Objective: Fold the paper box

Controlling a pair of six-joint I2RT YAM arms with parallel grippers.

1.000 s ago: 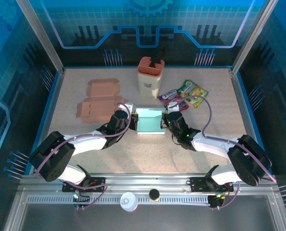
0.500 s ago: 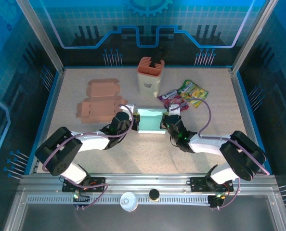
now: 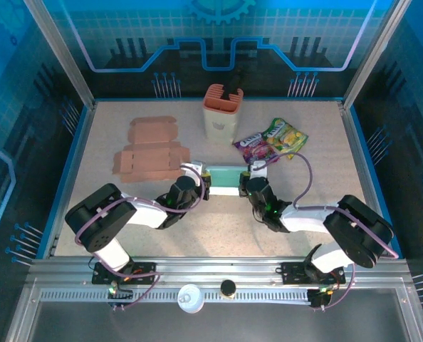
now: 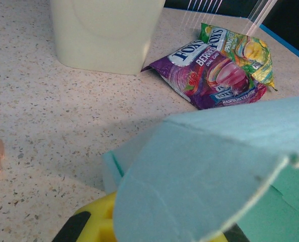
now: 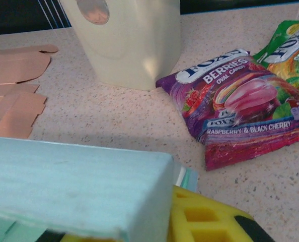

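The light-teal paper box stands on the speckled desk near its middle, between the two grippers, with one broad panel raised and curving over its body in the left wrist view. The step in hand appears to be closing the lid: a panel is being brought up and over while the box is steadied from both ends. The left gripper is closed on the left end of the box, a teal flap lying across its yellow pad. The right gripper is against the right end; whether its jaws are parted or clamped cannot be told. The next move likely calls for pressing the raised panel down and tucking its edge in without crushing the thin card. Beyond the box stand a cream upright container with an orange rim, a purple sweet packet, a green-yellow sweet packet and flat salmon cardboard blanks; all lie apart from the box, so none obstructs the fold.
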